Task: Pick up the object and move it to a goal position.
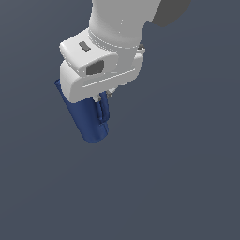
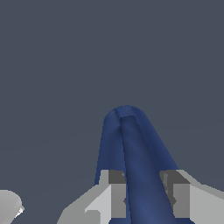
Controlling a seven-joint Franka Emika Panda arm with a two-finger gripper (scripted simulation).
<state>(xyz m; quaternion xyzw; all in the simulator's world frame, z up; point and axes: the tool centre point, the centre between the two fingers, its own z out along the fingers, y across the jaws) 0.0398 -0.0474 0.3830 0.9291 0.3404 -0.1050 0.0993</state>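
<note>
Close exterior view from beside the hand [image 1: 102,96], wrist view along pitcher [image 2: 131,162], both sharing these

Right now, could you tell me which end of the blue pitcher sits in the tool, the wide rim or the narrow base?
The wide rim end: the tool clamps the blue pitcher there, while its narrow base hangs free.

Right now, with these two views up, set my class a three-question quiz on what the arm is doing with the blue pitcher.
1. True or false: the gripper is shut on the pitcher.
2. In the exterior view, the pitcher hangs: A) upright, B) tilted, C) flat on the ground.
3. Fill in: in the wrist view, the two fingers clamp the pitcher's ____.

Key
1. True.
2. B.
3. Handle, the raised strip running down its side, as far as the render shows.
</note>
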